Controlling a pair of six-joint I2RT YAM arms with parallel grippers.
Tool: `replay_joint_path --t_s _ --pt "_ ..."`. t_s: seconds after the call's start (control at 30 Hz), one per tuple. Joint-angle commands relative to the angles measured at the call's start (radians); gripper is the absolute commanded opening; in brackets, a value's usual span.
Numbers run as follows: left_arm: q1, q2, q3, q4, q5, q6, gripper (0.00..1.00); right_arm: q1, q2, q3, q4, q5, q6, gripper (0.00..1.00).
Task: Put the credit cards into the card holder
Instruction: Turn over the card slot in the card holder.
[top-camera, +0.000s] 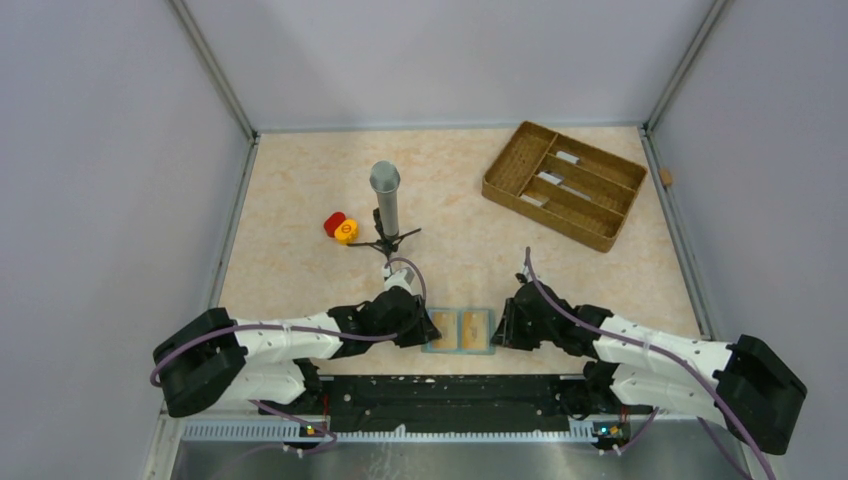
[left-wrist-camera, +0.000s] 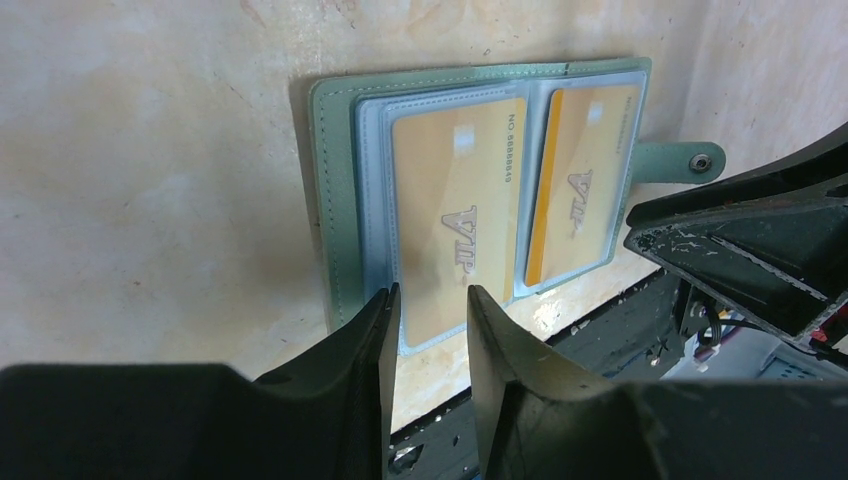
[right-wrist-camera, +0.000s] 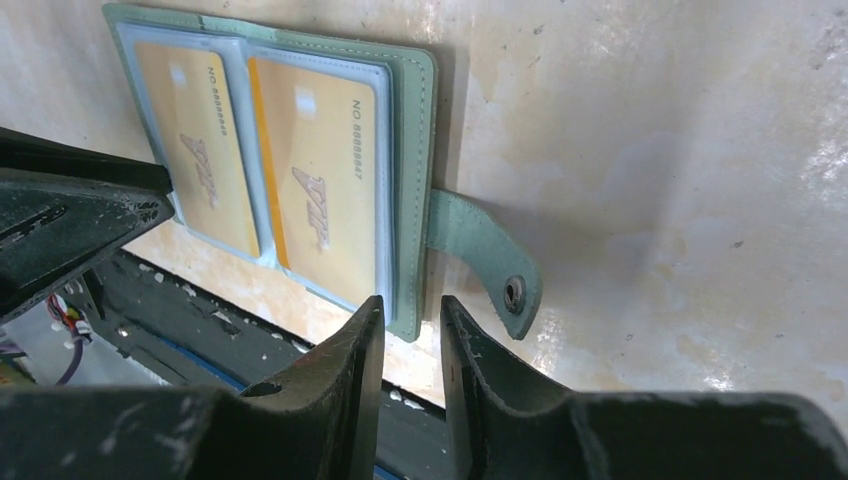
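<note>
Two tan-gold credit cards (left-wrist-camera: 455, 215) sleeved in one open card holder (left-wrist-camera: 330, 200), flat at the desk's (top-camera: 300, 200) near edge.
Flanked by left gripper (left-wrist-camera: 433, 300) and right gripper (right-wrist-camera: 413, 310), both low, narrowly parted, gripping nothing. Well beyond the holder: one brown tray (top-camera: 548, 218) rightward, one grey cylinder (top-camera: 385, 195), two small red and yellow pieces (top-camera: 340, 226) leftward.

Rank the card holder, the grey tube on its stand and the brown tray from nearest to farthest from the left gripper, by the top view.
1. The card holder: at the near edge, right beside the left gripper.
2. The grey tube: farther back, mid-table, slightly to its left.
3. The brown tray: far right corner.
</note>
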Motion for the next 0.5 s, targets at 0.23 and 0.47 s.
replay_joint_path --t_s 0.23,0.47 --pt "0.005 -0.013 0.019 -0.066 -0.024 -0.009 0.36 0.01 0.051 -0.016 0.12 -0.035 0.026 0.25" --pt "0.005 -0.002 0.001 -0.019 -0.007 -0.022 0.37 0.009 0.084 -0.014 0.09 -0.018 0.033 0.21"
